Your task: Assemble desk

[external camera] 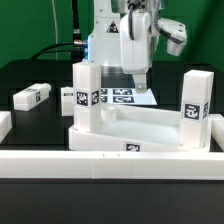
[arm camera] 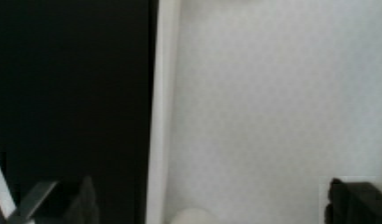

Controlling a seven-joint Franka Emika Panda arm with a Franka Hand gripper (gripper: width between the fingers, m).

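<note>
Desk parts occupy the middle of the black table (external camera: 40, 70) in the exterior view. We see the desk top (external camera: 110, 140), a rimmed white tray, lying flat near the front with a square tag on its front wall. One upright leg (external camera: 85, 98) stands at the end of the tray on the exterior view's left, and a second upright leg (external camera: 195, 103) stands at the end on the exterior view's right. Both carry tags. We cannot tell whether either one is seated in the tray. A third, loose leg (external camera: 32, 95) lies on its side on the table, well apart, toward the exterior view's left. The long low rail (external camera: 60, 165) runs along the front, just beside the tray. The marker board (external camera: 120, 97) lies flat behind the tray, between the two upright legs. The gripper (external camera: 140, 85) hangs above the tray's back edge, pointing down, and carries nothing.

In the wrist view, we see the gripper (arm camera: 214, 200) with its two dark fingertips (arm camera: 360, 195) spread wide and no part between them. Beneath them lies a plain white surface (arm camera: 277, 90) bordering on black table (arm camera: 72, 90). This white part is the tray.
</note>
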